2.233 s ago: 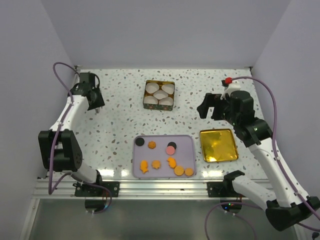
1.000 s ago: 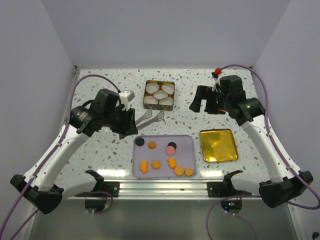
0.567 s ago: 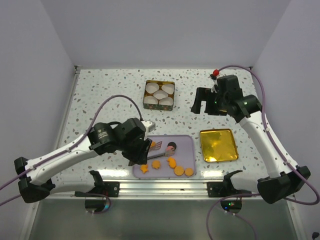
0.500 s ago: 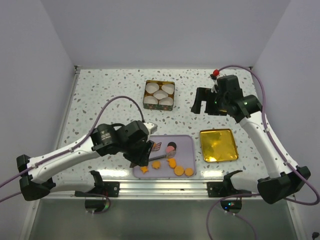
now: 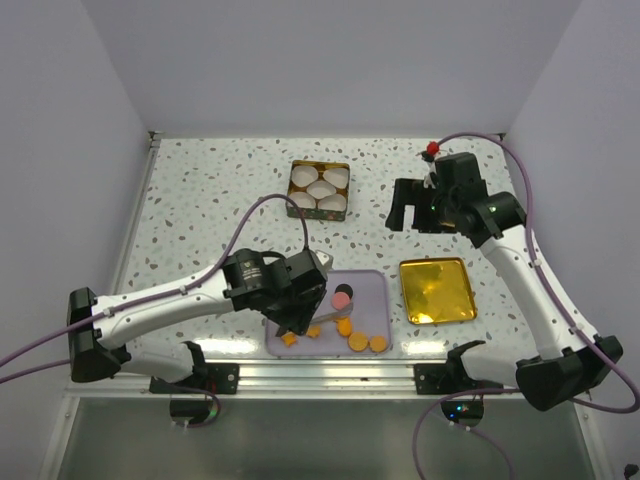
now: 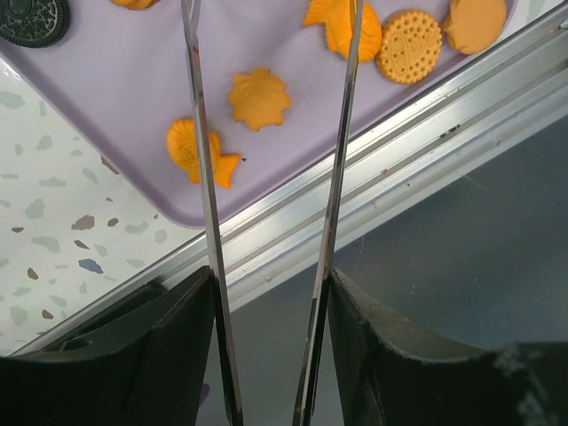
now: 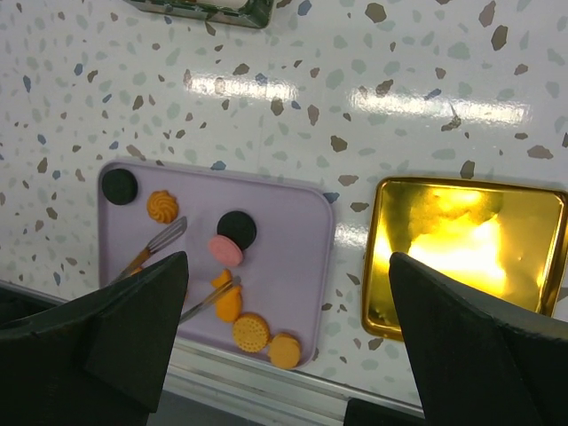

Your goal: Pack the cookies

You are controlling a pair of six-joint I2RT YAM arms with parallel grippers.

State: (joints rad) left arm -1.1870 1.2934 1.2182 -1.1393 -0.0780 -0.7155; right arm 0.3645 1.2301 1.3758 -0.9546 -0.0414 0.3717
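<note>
Several cookies lie on a lavender tray: a pink round overlapping a black one, orange rounds, a star shape and a fish. My left gripper hangs over the tray's front left, holding metal tongs. Their two blades stand apart with the star cookie between them, and one tong tip lies by a fish cookie. My right gripper is open and empty, high above the table.
A gold tin with white paper cups stands at the back centre. Its gold lid lies right of the tray. The table's metal front rail runs just below the tray.
My left arm has carried the tongs from the table's back left to the tray's front left. The right arm has barely moved.
</note>
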